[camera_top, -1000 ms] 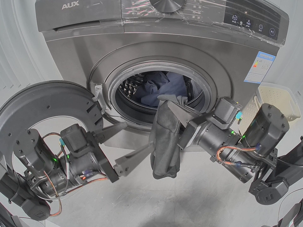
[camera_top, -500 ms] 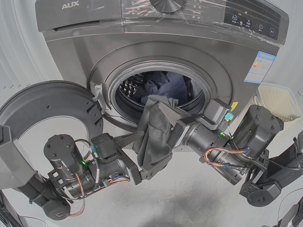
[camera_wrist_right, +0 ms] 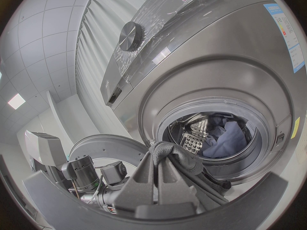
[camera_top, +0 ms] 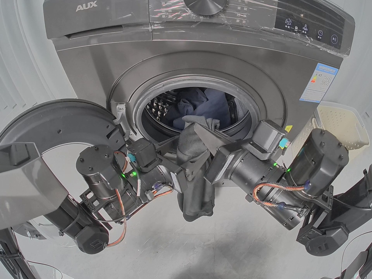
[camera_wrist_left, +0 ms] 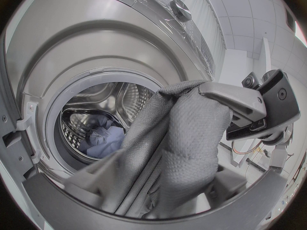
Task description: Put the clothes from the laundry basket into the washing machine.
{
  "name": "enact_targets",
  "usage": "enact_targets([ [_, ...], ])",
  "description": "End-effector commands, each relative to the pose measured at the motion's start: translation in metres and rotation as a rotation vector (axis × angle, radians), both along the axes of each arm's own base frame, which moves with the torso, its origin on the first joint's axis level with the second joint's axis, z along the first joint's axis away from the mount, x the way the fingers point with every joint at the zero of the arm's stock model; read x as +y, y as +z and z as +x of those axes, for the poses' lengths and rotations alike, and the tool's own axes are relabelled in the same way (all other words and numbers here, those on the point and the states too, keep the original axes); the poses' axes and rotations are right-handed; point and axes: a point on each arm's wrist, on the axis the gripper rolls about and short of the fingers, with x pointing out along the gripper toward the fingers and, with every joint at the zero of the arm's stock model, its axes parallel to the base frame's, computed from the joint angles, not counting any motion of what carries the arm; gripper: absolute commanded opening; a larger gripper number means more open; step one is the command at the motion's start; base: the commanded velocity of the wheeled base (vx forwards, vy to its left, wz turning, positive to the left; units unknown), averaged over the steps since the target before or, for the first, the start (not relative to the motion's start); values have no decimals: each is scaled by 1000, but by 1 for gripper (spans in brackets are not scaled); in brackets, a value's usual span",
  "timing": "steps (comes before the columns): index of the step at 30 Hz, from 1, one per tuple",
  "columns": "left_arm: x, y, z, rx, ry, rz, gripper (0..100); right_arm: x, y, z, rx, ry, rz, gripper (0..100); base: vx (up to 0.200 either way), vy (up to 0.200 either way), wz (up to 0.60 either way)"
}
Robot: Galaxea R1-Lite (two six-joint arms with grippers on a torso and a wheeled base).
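One grey garment [camera_top: 197,190] hung at the washing machine's [camera_top: 116,59] mouth! The right gripper [camera_top: 199,126] had its jaws pinching the top, the left gripper [camera_top: 194,147] had jaws spread around the middle. Blue clothes [camera_top: 209,105] lay inside, one laundry basket [camera_top: 345,124] beside it.

Behind your left end effector [camera_top: 192,152] and right end effector [camera_top: 199,128], dark grey cylindrical housings [camera_top: 323,157] carry orange braided cables [camera_top: 271,185] and green lights [camera_top: 124,176].

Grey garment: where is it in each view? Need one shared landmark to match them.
Head view: grey garment hangs just outside the drum, held by the right gripper.
Left wrist view: grey garment close up, before the drum.
Right wrist view: grey garment bunched at the right gripper's tips.
Shared landmark: blue clothes inside the drum.
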Motion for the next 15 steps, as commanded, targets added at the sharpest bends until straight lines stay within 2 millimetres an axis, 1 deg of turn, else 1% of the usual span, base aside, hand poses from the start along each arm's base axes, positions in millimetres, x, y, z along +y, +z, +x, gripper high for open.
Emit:
enact_targets([
  [1,-1,-1,3,0,11,-2,0,-1,2,-1,-3,1,7,0,0,0,0],
  [6,1,2,-1,-13,11,4,0,-1,0,0,2,-2,5,0,0,0,0],
  [9,5,7,-11,-21,13,6,0,-1,0,0,0,-3,8,0,0,0,0],
  [10,7,7,-14,-18,13,9,0,-2,1,0,-3,-5,13,100,0,0,0],
  [12,12,9,-18,-20,12,9,0,-4,1,-2,-1,0,11,100,0,0,0],
  [15,19,13,-23,-24,12,7,0,-12,2,-10,-1,13,3,100,0,0,0],
])
